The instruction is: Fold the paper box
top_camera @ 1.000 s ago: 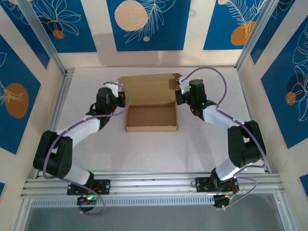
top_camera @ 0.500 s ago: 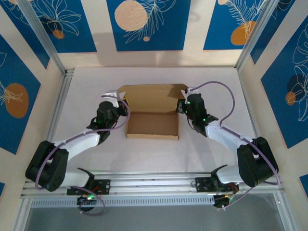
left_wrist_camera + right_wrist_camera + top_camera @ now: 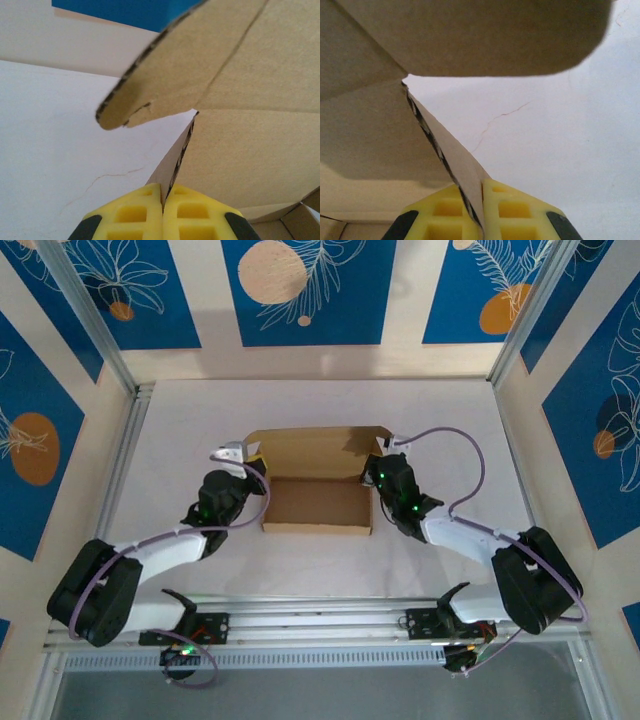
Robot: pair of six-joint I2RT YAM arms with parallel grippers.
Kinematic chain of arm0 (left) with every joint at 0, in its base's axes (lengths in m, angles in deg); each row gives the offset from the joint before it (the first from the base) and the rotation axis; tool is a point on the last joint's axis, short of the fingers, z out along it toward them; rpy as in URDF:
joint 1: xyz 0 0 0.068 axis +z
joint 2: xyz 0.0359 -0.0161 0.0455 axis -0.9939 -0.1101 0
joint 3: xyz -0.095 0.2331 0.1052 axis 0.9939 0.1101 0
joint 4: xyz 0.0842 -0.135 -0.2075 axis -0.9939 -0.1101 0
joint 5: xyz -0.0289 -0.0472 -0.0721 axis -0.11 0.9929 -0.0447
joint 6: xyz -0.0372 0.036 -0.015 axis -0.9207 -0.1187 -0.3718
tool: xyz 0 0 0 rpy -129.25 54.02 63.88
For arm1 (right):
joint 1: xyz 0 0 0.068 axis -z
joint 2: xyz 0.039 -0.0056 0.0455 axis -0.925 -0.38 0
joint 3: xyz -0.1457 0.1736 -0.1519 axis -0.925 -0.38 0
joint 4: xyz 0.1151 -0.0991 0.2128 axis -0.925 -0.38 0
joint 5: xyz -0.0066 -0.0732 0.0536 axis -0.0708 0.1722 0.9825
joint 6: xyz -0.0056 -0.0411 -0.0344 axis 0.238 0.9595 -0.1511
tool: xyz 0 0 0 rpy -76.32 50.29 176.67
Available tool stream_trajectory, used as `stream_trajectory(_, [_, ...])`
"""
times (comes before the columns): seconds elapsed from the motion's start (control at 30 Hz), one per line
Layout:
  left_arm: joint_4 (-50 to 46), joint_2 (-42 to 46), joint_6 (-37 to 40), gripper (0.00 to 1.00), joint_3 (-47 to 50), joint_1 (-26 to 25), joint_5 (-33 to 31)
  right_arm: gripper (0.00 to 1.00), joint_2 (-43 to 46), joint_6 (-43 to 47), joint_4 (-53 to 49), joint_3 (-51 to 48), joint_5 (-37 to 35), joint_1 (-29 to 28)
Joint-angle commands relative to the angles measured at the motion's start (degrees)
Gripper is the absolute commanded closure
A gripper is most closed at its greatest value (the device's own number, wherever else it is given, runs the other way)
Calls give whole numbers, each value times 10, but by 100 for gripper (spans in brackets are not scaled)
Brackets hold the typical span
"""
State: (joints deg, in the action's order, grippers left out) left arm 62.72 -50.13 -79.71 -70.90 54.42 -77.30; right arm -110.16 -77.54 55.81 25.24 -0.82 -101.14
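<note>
Two pinches, one per side. The left gripper is clamped on the thin side flap at the lid's left end, and the right gripper on the matching flap at the right end. In each wrist cam the yellow pads are pressed together w/ only a cardboard edge between them, so both grips are narrow and hold very little material.

The paper box sits mid-table between the arms. Its tray is flat on the white table, and the lid is raised, hinged along the far wall. A rounded tab overhangs each pinch.

Risks, as I judge them:
- Nothing pins the tray — pulling the lid toward the arms could drag or tip the whole box instead of folding at the hinge.
- If the arms move unevenly, the lid twists, and one flap could crease wrongly or tear at its score line.
- The pinch is shallow, so a flap could slip out mid-swing and the lid spring back.
- The side flaps may land outside the tray walls, i.e. jam on the rim instead of tucking in, esp. if the grippers block the gap.
</note>
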Motion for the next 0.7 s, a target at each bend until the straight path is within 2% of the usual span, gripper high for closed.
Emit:
stream_trajectory(0.0, [51, 24, 24, 100, 16, -17, -10, 100, 18, 11, 76, -33, -51, -22])
stream_trajectory(0.17, [91, 23, 31, 99, 40, -45, -32, 100, 13, -4, 110, -66, -82, -27])
stream_trajectory(0.27, [88, 28, 39, 98, 39, -71, -73, 100, 6, -22, 115, -73, -83, -29])
stream_trajectory(0.5, [98, 3, 49, 98, 22, -109, -144, 100, -4, -56, 54, -36, -119, -45])
stream_trajectory(0.67, [153, -32, 65, 98, 14, -124, -174, 100, -31, -62, 40, 6, -155, -64])
